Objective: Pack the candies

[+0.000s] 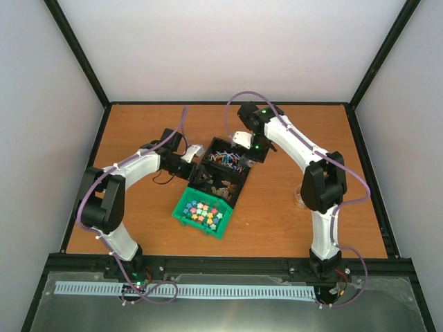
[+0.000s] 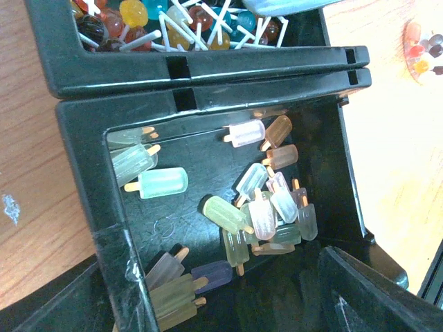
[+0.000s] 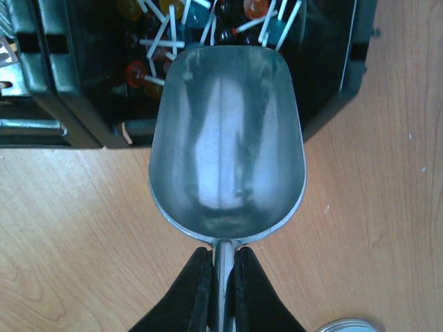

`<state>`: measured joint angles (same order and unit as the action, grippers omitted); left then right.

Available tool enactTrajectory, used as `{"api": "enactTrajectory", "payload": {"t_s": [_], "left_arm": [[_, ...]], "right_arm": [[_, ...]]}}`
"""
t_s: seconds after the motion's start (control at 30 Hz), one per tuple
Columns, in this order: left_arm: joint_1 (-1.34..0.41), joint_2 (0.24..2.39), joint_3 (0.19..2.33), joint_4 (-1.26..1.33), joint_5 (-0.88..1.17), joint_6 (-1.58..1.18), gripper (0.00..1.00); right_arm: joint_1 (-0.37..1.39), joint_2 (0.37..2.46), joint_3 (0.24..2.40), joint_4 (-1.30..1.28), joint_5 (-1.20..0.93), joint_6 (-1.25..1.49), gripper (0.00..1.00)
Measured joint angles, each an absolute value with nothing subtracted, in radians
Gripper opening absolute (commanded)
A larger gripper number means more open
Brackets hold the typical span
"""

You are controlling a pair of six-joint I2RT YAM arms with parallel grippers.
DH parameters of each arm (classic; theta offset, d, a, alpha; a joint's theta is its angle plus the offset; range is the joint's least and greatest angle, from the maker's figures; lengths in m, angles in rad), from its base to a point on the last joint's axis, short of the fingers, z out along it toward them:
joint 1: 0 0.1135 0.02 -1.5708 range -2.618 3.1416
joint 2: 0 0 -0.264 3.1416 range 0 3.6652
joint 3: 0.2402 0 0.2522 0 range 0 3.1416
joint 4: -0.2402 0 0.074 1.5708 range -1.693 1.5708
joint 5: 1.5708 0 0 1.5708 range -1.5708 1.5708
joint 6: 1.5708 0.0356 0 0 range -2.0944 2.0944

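From above, a brown wooden table carries three plastic boxes around its middle. The far black bin holds the candies, small, many-coloured and on white sticks. The near black bin touches it on the near side. A green bin of star-shaped sweets sits nearer the near edge. The left gripper hangs at the black bins' left side. The right gripper is at the far bin's right corner.

The left wrist view looks into the near black bin, with pale ice-lolly-shaped sweets scattered inside. The candies lie beyond its wall. The left gripper has its fingers wide apart and grips nothing.

In the right wrist view, the right gripper is clamped on the handle of a silver metal scoop. The scoop is empty, and its tip reaches over the candies.
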<state>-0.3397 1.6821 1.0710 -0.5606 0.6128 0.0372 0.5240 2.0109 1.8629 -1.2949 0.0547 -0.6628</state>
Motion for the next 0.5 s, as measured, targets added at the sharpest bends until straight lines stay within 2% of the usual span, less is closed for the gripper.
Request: {"api": "enactTrajectory", "payload": {"t_s": [0.5], "left_arm": [[-0.35, 1.76, 1.123, -0.522, 0.614, 0.038, 0.72]], "right_arm": [[0.538, 2.215, 2.099, -1.364, 0.031, -0.693, 0.03]]}}
